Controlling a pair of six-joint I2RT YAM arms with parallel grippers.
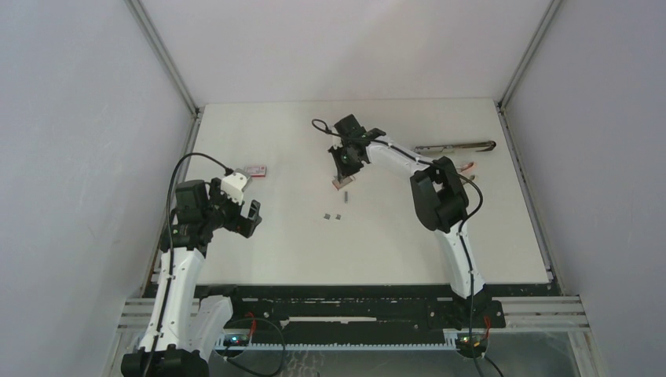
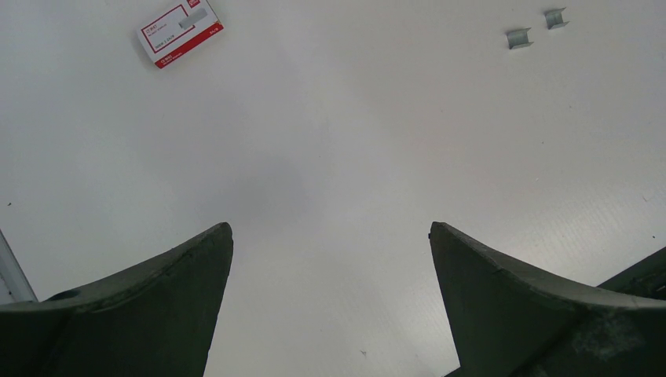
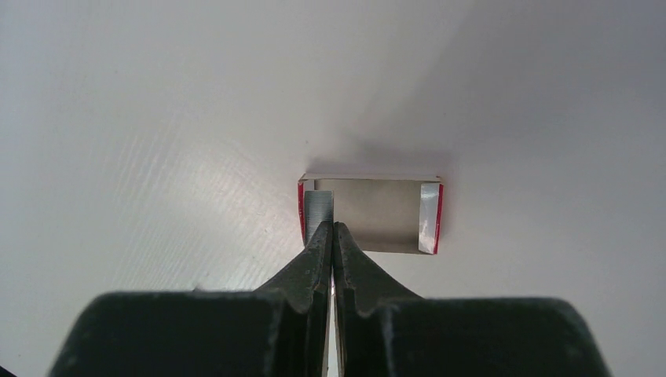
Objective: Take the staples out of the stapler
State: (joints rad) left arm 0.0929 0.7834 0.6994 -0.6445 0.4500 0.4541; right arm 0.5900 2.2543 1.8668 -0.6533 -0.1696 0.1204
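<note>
The stapler (image 1: 455,147), long, dark and silver, lies at the back right of the table. Two tiny grey staples (image 1: 332,216) lie mid-table; the left wrist view shows them far right (image 2: 518,38). My right gripper (image 1: 343,174) reaches to the table's centre, over a small open red-edged box (image 3: 377,216). Its tips (image 3: 331,229) are shut, right at the near end of a grey strip of staples (image 3: 318,204) held over the box's left side. I see the strip pinched between them. My left gripper (image 2: 330,236) hovers open and empty over bare table at the left.
A closed red-and-white staple box (image 1: 256,170) lies left of centre, also in the left wrist view (image 2: 181,31). Another small red-and-white piece (image 1: 467,166) lies beside the right arm's elbow, near the stapler. Grey walls and metal frame rails close in the white table (image 1: 259,251).
</note>
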